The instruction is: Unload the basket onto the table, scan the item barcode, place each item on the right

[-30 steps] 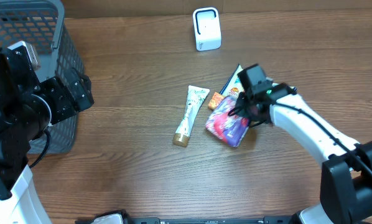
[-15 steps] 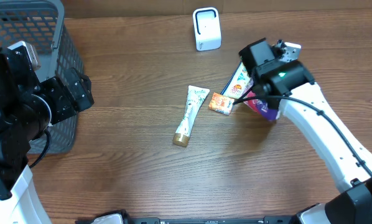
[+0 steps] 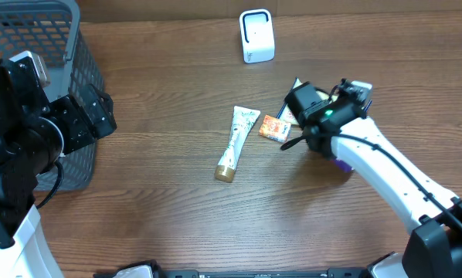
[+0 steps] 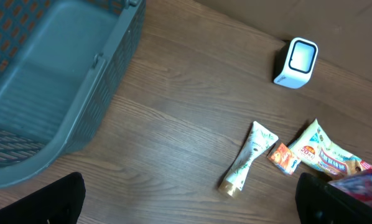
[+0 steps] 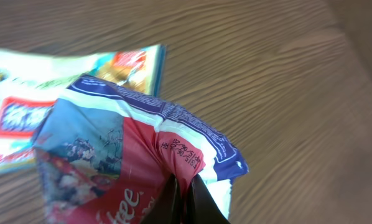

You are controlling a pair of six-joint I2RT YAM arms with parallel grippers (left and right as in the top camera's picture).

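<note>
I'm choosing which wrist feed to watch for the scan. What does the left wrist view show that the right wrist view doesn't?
Only the left wrist view: the grey basket, the white scanner, the tube and the small orange packet.
Only the right wrist view: the right tool shut on the edge of the red-and-purple pouch, with small print along its seam.
Both: that pouch, the flat white-and-green packet and the wooden table.

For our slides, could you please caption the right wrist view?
Right gripper pinching a red-and-blue packet above the table, a second packet on it.
</note>
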